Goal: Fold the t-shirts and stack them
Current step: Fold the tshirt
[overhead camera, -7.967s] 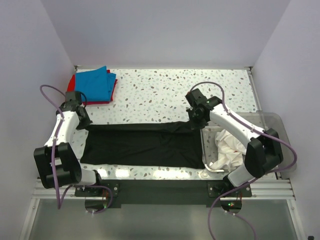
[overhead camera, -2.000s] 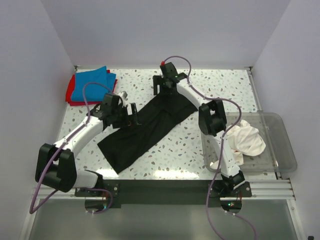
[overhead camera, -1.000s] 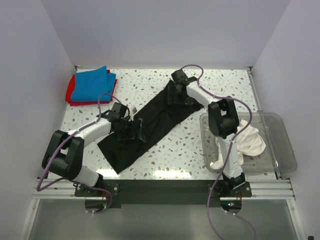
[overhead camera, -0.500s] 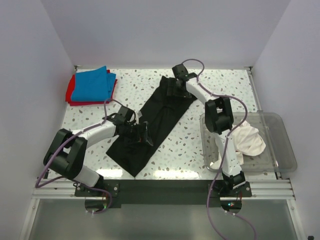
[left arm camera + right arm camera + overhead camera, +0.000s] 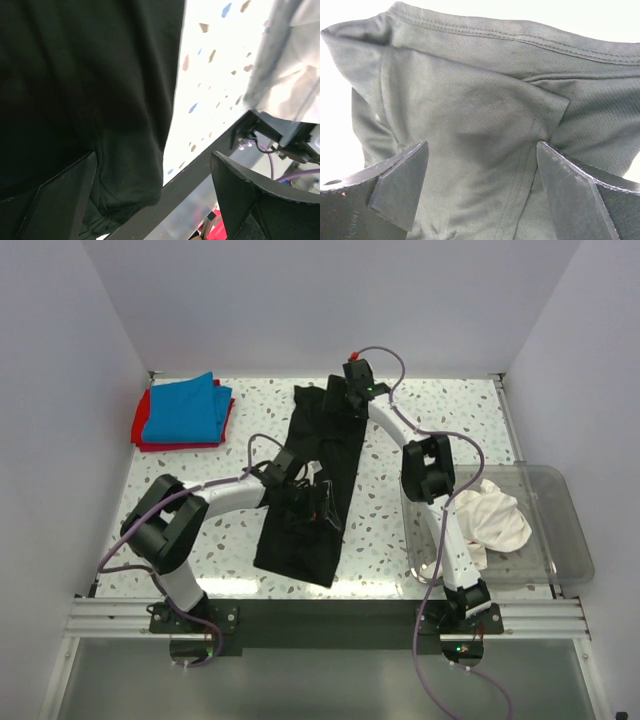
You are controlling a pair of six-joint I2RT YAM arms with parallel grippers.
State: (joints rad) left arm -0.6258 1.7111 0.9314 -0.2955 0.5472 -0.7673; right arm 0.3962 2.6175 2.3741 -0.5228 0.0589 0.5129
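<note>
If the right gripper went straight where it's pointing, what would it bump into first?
Probably the black shirt: it fills the wrist view straight ahead of the open right gripper, seemingly close.

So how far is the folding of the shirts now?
Done: the blue t-shirt lies folded on the red t-shirt in the far left corner. In hand: the black t-shirt is a long narrow strip, with the left gripper and right gripper open over it. Left: the white t-shirts crumpled in the bin.

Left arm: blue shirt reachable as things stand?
Probably yes. The blue shirt lies far-left on its side, nothing stands between; the left gripper is open over the black shirt.
</note>
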